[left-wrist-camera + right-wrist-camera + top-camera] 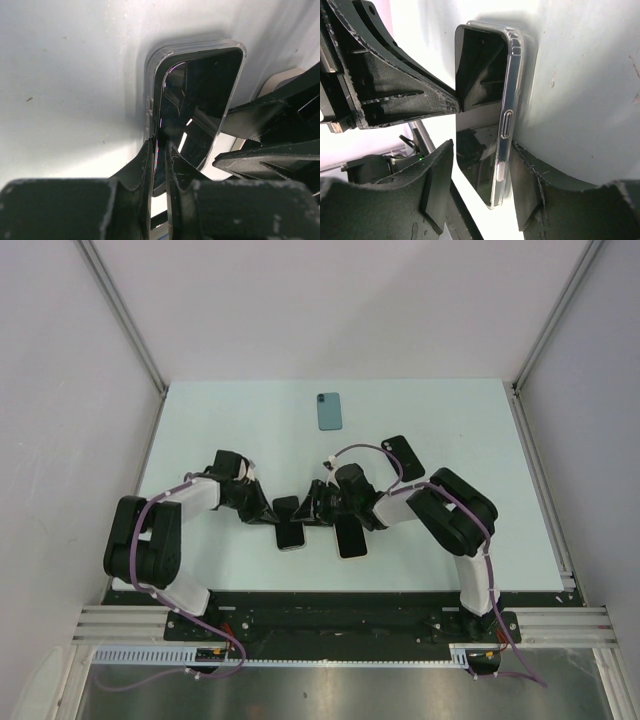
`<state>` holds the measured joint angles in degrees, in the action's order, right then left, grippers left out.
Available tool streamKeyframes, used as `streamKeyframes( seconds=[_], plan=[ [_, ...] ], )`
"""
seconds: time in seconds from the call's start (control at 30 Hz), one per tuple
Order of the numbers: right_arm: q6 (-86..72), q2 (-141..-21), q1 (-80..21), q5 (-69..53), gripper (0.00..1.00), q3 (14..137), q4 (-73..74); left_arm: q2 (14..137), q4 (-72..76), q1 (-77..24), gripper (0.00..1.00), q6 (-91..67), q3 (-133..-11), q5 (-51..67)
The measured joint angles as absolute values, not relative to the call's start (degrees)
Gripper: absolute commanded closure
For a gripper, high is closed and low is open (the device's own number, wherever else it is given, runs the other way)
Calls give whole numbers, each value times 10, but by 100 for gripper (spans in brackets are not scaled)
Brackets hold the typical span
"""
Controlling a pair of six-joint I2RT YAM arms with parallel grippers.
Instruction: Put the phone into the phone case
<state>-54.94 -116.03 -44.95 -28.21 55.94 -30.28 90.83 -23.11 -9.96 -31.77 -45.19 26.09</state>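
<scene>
The phone [200, 100], dark screen up, lies inside the clear phone case [200, 46], whose rim shows around its far end. In the top view this phone [290, 525] lies near the table's front centre, between the two arms. My left gripper [159, 150] is shut on the phone's near left edge, and it [272, 512] reaches in from the left. My right gripper [482, 147] stands open astride the phone [475, 150] and the phone case [507, 100]. Its right finger is close against the case's side and its left finger is apart from the phone.
A second dark phone [351, 538] lies just right of the first, under the right arm. A teal phone [329, 411] lies at the table's far centre. A black phone or case [403, 457] lies at the right. Grey walls enclose the table on three sides.
</scene>
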Motion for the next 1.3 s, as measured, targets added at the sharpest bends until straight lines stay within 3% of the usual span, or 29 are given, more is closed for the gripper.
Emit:
streamKeyframes(
  seconds=[0.53, 0.7, 0.8, 0.93, 1.03, 1.3],
  plan=[
    [-585, -1184, -444, -314, 63, 558, -360, 899, -181, -77, 85, -334, -414, 314],
    [-583, -1186, -443, -316, 89, 558, -363, 899, -168, -77, 82, -341, -404, 333],
    [-582, -1186, -439, -325, 99, 558, -360, 893, -166, -78, 72, -341, -399, 334],
    [-577, -1185, -433, -347, 100, 558, -362, 871, -186, -82, 42, -340, -392, 335],
    [-590, -1184, -423, -392, 100, 558, -394, 823, -203, -77, 30, -340, -390, 340],
    [-800, -1172, -365, -518, 99, 552, -644, 633, -177, -65, 28, -332, -390, 393]
  ],
)
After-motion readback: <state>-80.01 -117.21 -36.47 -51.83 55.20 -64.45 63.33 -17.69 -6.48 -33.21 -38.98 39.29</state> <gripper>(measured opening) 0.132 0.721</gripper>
